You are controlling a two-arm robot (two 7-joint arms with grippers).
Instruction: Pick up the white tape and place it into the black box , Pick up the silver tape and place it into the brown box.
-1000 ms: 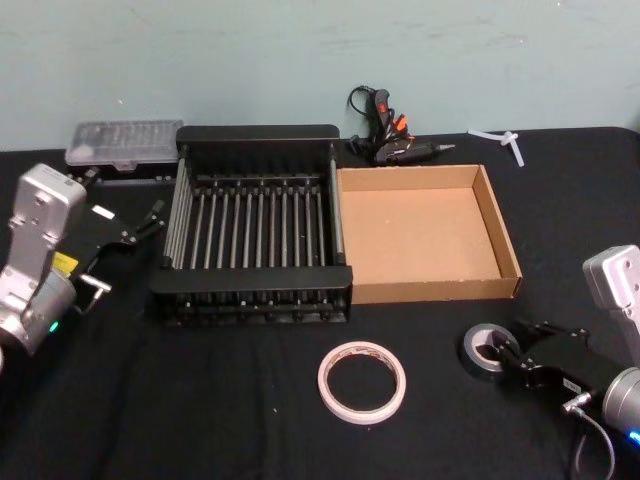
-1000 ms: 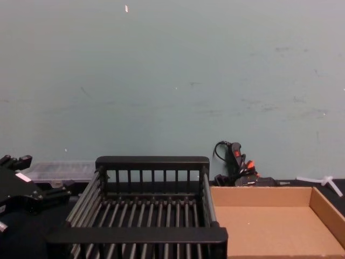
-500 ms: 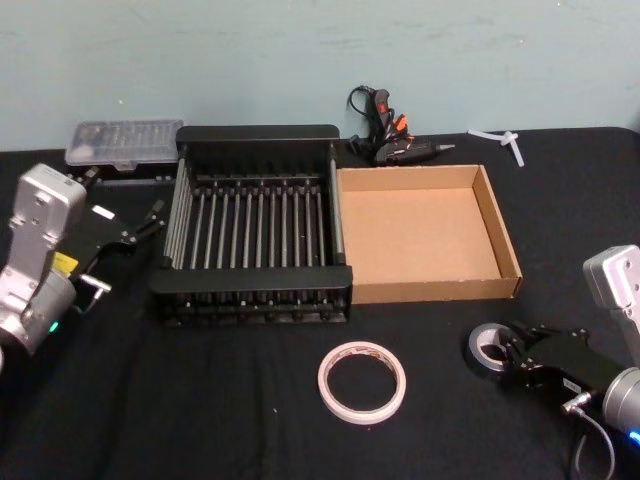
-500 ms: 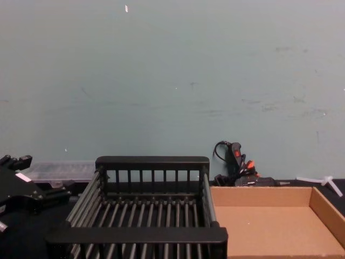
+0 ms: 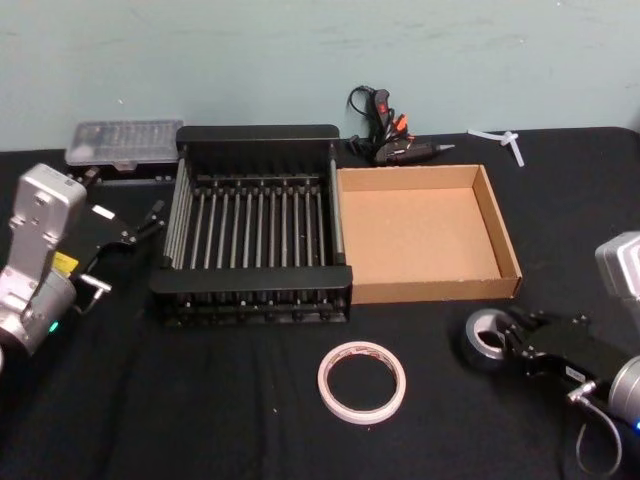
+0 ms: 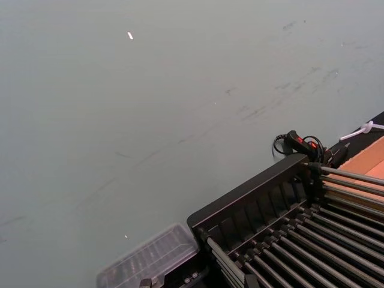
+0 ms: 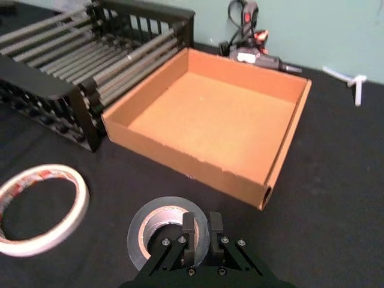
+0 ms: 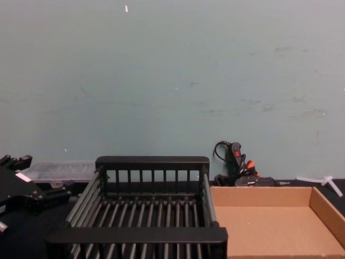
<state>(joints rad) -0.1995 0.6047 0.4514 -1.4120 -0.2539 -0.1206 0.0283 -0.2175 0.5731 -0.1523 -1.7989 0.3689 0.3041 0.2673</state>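
Note:
The silver tape [image 5: 472, 345] is held just above the front right of the black cloth, just in front of the brown box [image 5: 420, 291]. My right gripper [image 5: 507, 345] is shut on the roll's near wall. In the right wrist view one finger is inside the hole of the silver tape [image 7: 163, 204] and the other outside, with the right gripper [image 7: 202, 223] pinched tight. The white tape [image 5: 324, 380] lies flat at front centre, to the left of the silver tape and before the black box [image 5: 250, 285]. My left gripper [image 5: 152, 218] hangs open beside the crate's left wall.
A glue gun [image 5: 385, 125] with its cable lies behind both boxes by the wall. A clear plastic case [image 5: 125, 140] sits at the back left, and a white plastic piece [image 5: 500, 137] at the back right. Both boxes stand side by side, touching.
The right gripper has drawn in tight on the silver roll, which has shifted slightly and now looks tipped. The left arm and the white roll have not moved.

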